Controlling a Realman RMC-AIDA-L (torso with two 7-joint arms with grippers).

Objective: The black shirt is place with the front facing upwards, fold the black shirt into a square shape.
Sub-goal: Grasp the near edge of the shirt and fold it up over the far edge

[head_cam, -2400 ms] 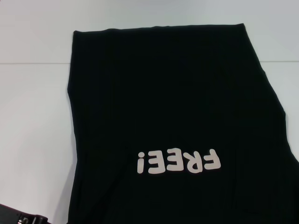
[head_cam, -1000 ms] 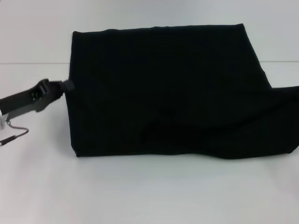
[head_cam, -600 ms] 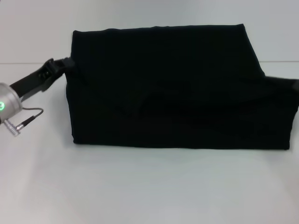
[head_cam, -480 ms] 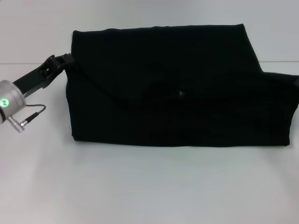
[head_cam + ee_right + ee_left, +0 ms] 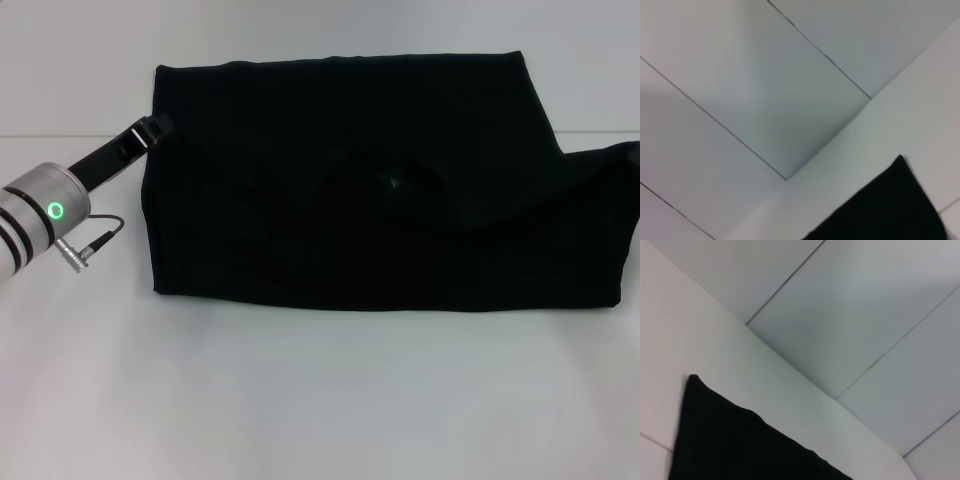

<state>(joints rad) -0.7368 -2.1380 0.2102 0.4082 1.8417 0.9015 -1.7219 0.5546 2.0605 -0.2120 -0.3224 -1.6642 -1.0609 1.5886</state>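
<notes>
One black shirt [image 5: 380, 190] lies folded over on the white table [image 5: 300, 400], its lettering hidden, and we see our left gripper [image 5: 150, 130] touching the shirt's left edge near the far corner. That claw is clamped nearly shut. Our right gripper is at the shirt's right side; both wrist views show a black corner on the white table, with the wall [image 5: 865, 315] beyond.
</notes>
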